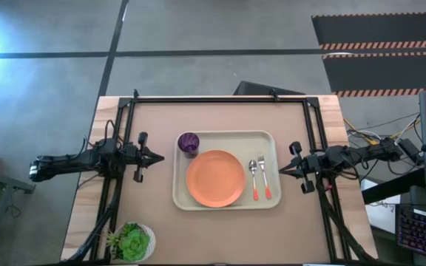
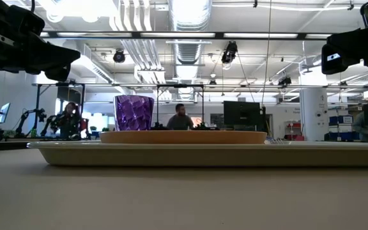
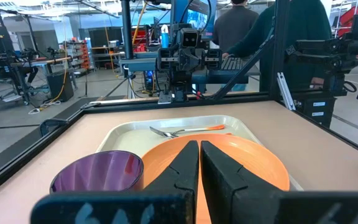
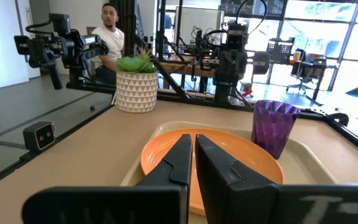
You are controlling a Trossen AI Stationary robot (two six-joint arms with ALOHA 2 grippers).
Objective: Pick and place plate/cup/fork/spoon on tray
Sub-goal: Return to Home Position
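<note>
The cream tray lies mid-table. On it rest the orange plate, the purple cup standing upright at its far left corner, and the spoon and fork side by side right of the plate, handles toward the near edge. My left gripper is shut and empty, left of the tray. My right gripper is shut and empty, right of the tray. The left wrist view shows the cup, plate and cutlery; the right wrist view shows the plate and cup.
A white pot with a green plant stands at the table's near left corner. Dark frame rails run along the far edge and both sides. People show in the room beyond the table.
</note>
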